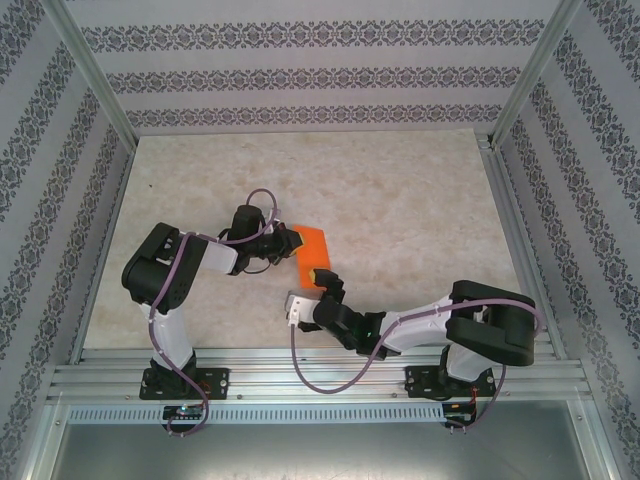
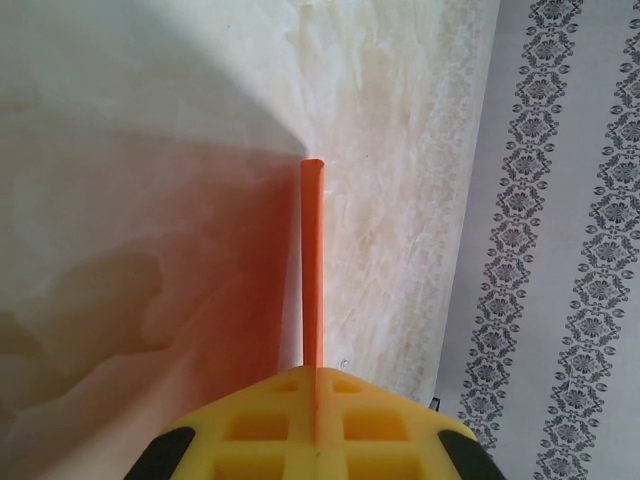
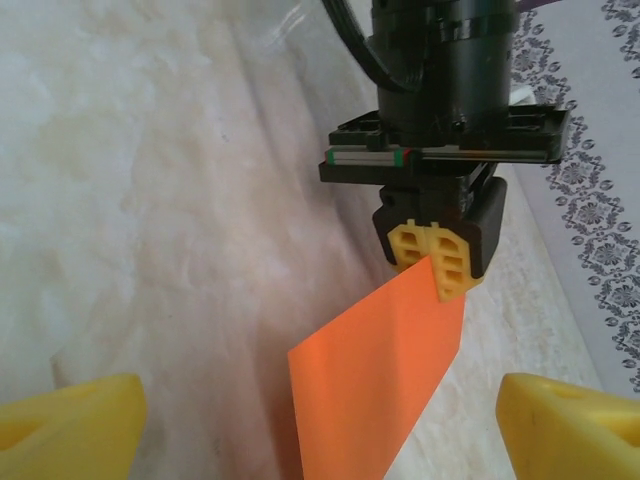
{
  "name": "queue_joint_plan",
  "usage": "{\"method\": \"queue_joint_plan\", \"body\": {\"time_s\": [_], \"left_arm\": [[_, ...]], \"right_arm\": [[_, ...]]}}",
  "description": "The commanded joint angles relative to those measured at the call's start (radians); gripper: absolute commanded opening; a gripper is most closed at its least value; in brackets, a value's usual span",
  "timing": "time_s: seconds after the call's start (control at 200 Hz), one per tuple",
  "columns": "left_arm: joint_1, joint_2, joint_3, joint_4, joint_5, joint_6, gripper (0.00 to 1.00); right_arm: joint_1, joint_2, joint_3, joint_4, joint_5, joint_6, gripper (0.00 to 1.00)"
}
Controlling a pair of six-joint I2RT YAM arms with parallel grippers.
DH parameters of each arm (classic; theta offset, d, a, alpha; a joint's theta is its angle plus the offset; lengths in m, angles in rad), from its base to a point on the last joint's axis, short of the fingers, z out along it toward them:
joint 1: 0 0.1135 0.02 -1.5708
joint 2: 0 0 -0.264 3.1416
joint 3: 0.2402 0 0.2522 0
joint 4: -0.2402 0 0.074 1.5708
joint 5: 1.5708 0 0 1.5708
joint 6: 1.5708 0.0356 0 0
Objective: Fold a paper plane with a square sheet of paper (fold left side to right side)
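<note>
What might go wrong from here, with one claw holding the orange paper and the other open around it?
The left claw pinches the orange paper near one corner, so the sheet might twist or slip. The open right claw straddles the free end; closing off line may crumple it or set a crooked crease.

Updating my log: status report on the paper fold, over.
Left gripper shut on orange paper, at a corner. Right gripper open, fingers either side of it. Nothing in the way.

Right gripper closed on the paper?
No: the right gripper is open, its fingers wide apart either side of the orange paper.
</note>
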Motion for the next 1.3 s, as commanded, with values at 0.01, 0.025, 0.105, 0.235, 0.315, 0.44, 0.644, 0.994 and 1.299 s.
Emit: {"method": "queue_joint_plan", "body": {"time_s": [0.01,0.025,0.105,0.235,0.315,0.44,0.644,0.994,1.299], "left_arm": [[-0.013,0.008,-0.008,-0.013,-0.003,-0.008,0.0],[-0.013,0.008,-0.007,-0.012,-0.003,-0.007,0.0],[-0.012,0.006,-0.005,-0.017,-0.003,-0.007,0.0],[-0.014,0.006,-0.005,-0.018,-0.002,-0.01,0.0],[-0.014,0.006,-0.003,-0.021,0.0,-0.011,0.0],[-0.016,0.005,0.001,-0.03,0.0,-0.006,0.0],[-0.018,0.006,0.007,-0.047,-0.004,0.006,0.0],[-0.019,0.017,0.02,-0.08,-0.008,0.034,0.0],[-0.021,0.002,0.027,-0.175,-0.009,0.129,0.11]], "right_arm": [[0.002,0.027,0.034,0.075,0.034,-0.01,0.79],[0.001,0.029,0.035,0.072,0.033,-0.007,0.77],[0.0,0.043,0.04,0.063,0.029,0.004,0.68],[-0.008,0.058,0.049,0.042,0.021,0.023,0.55],[-0.019,0.061,0.051,0.028,0.016,0.037,0.46],[-0.029,0.058,0.055,0.005,0.014,0.044,0.35],[-0.049,0.025,0.055,-0.058,-0.015,0.079,0.14],[-0.092,-0.05,0.079,-0.196,-0.121,0.164,0.0],[-0.179,-0.094,0.107,-0.341,-0.276,0.318,0.0]]}}
